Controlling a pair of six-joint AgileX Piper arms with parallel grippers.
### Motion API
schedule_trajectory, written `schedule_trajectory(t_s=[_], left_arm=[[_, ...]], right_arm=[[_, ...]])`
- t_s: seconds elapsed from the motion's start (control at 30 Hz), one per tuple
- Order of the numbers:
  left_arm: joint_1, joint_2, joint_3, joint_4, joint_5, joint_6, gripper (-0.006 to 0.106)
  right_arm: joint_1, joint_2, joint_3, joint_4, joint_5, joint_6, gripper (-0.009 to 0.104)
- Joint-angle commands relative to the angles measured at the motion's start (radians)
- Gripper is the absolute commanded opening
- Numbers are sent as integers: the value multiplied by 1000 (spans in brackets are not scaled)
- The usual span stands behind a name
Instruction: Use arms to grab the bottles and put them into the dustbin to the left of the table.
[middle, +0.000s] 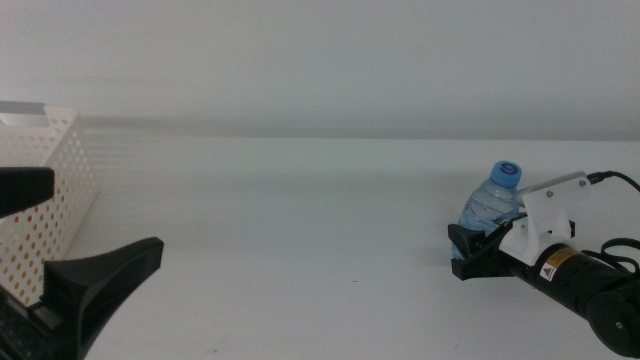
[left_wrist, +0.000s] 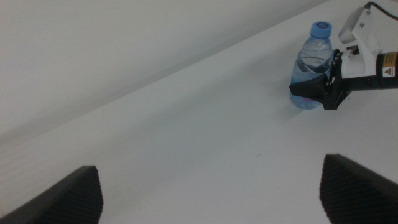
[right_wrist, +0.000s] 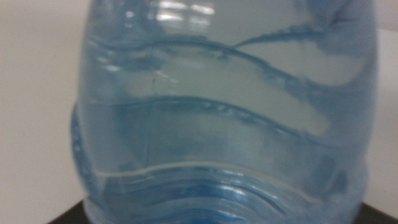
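Down at the near left edge of the plain white tabletop (middle: 300, 220), the left gripper (middle: 75, 290) waits with its dark wedge jaws spread wide and nothing between them. Just beyond it stands the white perforated plastic basket (middle: 55, 190); I cannot see inside it from here. Over on the right, the right gripper (middle: 478, 243) has its black jaws around the lower body of the small clear water bottle with the blue cap (middle: 494, 203), which stands upright on the table. As I judge it, this bottle is gripped but not lifted, and the whole carry across to the basket remains. No other bottle shows.
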Motion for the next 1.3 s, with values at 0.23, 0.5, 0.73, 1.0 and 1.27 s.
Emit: schedule_trajectory(t_s=[0.23, 0.5, 0.73, 1.0, 1.27], left_arm=[[-9, -2, 5, 0, -17, -5, 94], [-9, -2, 5, 0, -17, -5, 94], [-9, -2, 5, 0, -17, -5, 94], [-9, -2, 5, 0, -17, -5, 94], [-9, -2, 5, 0, -17, -5, 94]], right_arm=[[40, -185, -39, -23, 224, 64, -2], [181, -235, -358, -166, 650, 195, -2], [354, -42, -688, -168, 765, 200, -2], [471, 195, -915, -168, 750, 233, -2], [534, 320, -960, -168, 601, 211, -2]])
